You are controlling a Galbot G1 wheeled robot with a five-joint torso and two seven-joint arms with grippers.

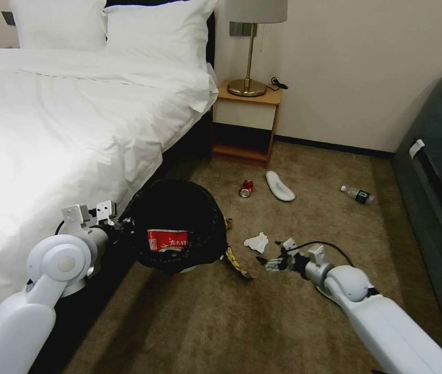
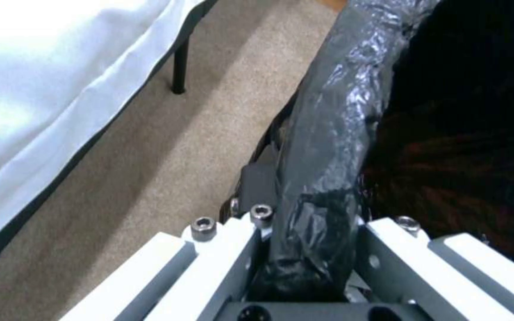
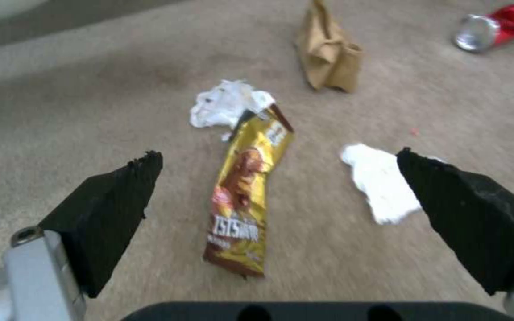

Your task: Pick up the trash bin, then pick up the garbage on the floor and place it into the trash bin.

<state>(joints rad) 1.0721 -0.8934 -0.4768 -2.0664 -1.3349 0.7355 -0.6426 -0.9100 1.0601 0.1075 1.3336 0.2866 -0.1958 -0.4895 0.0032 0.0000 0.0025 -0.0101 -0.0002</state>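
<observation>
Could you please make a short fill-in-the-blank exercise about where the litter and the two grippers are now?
1. The left gripper is shut on the rim of the ____.
2. The right gripper hangs with jaws ____ over the gold wrapper.
3. The red can lies on the carpet beside the white ____.
4. The clear bottle lies near the dark ____.

Missing words: trash bin; open; slipper; sofa

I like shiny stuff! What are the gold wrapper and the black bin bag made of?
The gold wrapper looks like thin foil-plastic film: glossy, creased, printed. The black bag on the bin looks like thin plastic: crinkled, with bright glints. The left gripper clamps its rim.
</observation>
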